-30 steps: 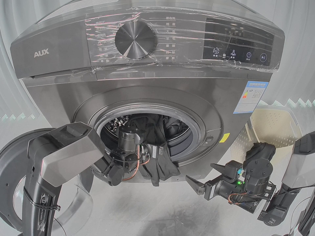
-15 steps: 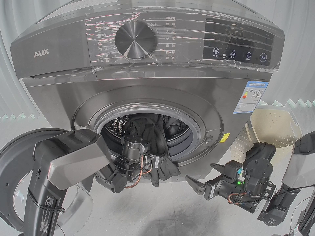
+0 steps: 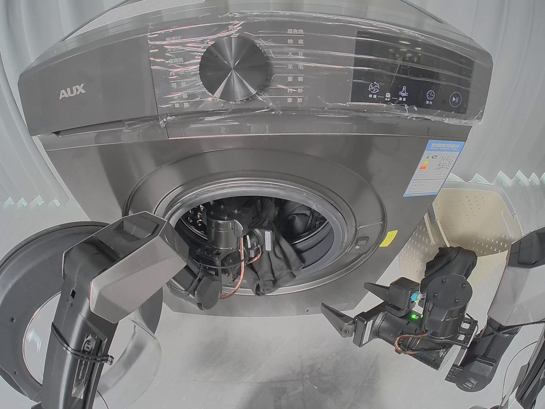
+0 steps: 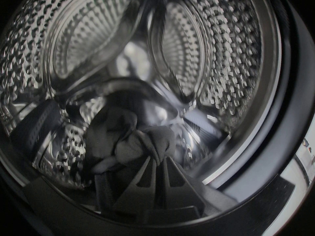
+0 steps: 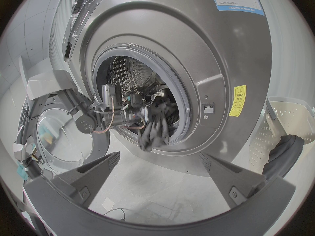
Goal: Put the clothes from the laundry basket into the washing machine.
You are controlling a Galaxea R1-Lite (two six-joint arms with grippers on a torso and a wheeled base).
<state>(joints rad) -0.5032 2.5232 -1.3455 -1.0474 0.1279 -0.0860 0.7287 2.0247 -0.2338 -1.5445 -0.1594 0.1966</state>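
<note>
Dark limp garment (image 4: pixel 131 141), clamped at a bunched fold by left pincer (image 4: pixel 159 163), hangs below it over the washing machine rim (image 3: pixel 332 257); likely light, soft, snag-prone.

A pale pleated curtain (image 3: pixel 25 143) is hung across the background, and its lower hem is cut in a zigzag. A light grey floor (image 3: pixel 267 359) is spread below, marked by faint tile joints and a soft sheen. In the right wrist view, a thin dark cable (image 5: pixel 115 209) is looped on the floor, and a small pale square scrap (image 5: pixel 107 201) lies just beside it. A white tiled ceiling (image 5: pixel 29 40) is seen farther back.
</note>
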